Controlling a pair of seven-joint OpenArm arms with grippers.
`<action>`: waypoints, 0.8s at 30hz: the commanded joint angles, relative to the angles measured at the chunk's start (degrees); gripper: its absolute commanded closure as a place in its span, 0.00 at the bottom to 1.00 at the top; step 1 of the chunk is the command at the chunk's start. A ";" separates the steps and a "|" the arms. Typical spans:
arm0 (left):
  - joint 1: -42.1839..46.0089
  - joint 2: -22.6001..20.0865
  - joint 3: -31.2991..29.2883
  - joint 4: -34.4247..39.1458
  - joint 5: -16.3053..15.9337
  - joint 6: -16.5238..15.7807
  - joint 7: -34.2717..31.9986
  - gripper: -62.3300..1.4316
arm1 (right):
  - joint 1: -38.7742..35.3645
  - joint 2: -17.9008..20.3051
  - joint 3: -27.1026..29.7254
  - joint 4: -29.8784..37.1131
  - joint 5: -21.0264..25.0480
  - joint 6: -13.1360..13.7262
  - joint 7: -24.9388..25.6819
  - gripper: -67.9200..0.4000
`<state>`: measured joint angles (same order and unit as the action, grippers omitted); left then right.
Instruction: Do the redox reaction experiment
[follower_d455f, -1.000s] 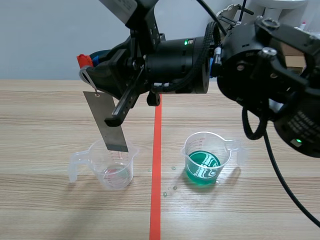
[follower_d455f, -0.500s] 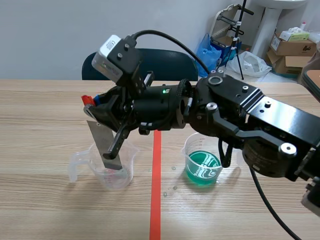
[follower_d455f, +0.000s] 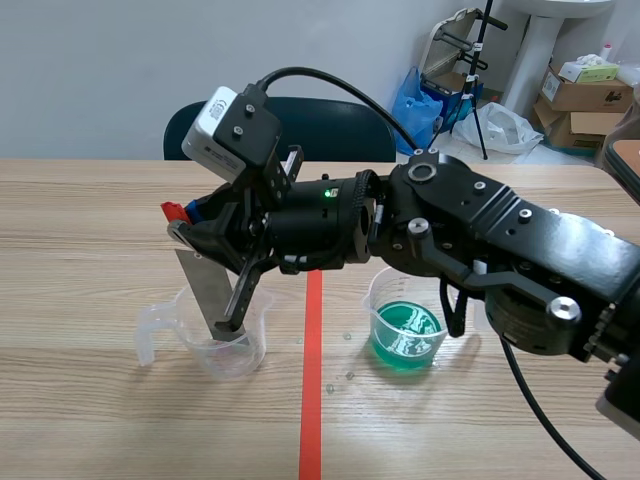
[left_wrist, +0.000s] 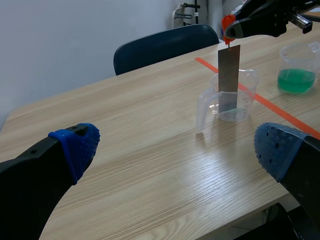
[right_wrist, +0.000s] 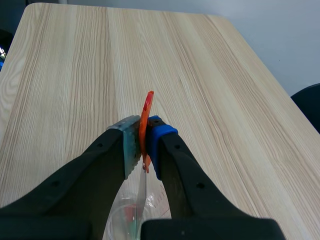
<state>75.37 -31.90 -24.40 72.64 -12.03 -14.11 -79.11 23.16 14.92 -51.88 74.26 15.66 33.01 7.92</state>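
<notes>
- Metal strip (follower_d455f: 203, 288) hangs from an orange clip (follower_d455f: 174, 211), tilted. Its lower end is down inside the clear cup (follower_d455f: 228, 345), which sits left of the red tape line (follower_d455f: 311, 410).
- R gripper (follower_d455f: 188, 222) reaches in from the right, past the tape line, and is clamped on the clip above the clear cup.
- R wrist cam is the view that best shows the pinch itself. The clip (right_wrist: 146, 122) is squeezed between the two pads of the R gripper (right_wrist: 145, 139), and the strip (right_wrist: 141, 200) runs edge-on down into the cup (right_wrist: 125, 220).
- L wrist cam gives me the strip (left_wrist: 229, 75) face-on, with its end well below the rim of the clear cup (left_wrist: 234, 102). Can't tell if it touches the bottom.
- L gripper (left_wrist: 177, 147) shows only in its own cam. Its fingers are spread wide with nothing between them, over the table (left_wrist: 140, 165), well apart from both cups.
- Cup of green liquid (follower_d455f: 405, 335) sits right of the tape, under the R arm. L cam shows it too (left_wrist: 298, 70); R wrist cam doesn't.
- Blue chair (follower_d455f: 345, 125) is beyond the table's far edge.
- Vs 1 s ago: R arm has dropped a lot. The strip's end was then about at the rim and is now deep in the cup.
- Vs 0.5 s ago: only a bit lower. Both cups are in the same place.
</notes>
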 joint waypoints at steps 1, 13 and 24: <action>0.07 -0.04 -0.11 0.66 -0.42 -0.13 -0.83 0.00 | 1.27 -0.17 0.37 1.05 -0.48 -0.17 0.39 0.98; 0.07 -0.04 -0.11 0.66 -0.42 -0.13 -0.81 0.00 | 1.29 -0.15 0.37 1.05 -3.89 0.07 0.35 0.67; 0.07 -0.02 -0.11 0.66 -0.42 -0.13 -0.81 0.00 | 1.29 -0.15 0.37 1.05 -5.27 0.02 0.55 0.00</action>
<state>75.37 -31.90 -24.40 72.64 -12.01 -14.11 -79.11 23.14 14.92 -51.83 74.30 9.63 33.30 7.66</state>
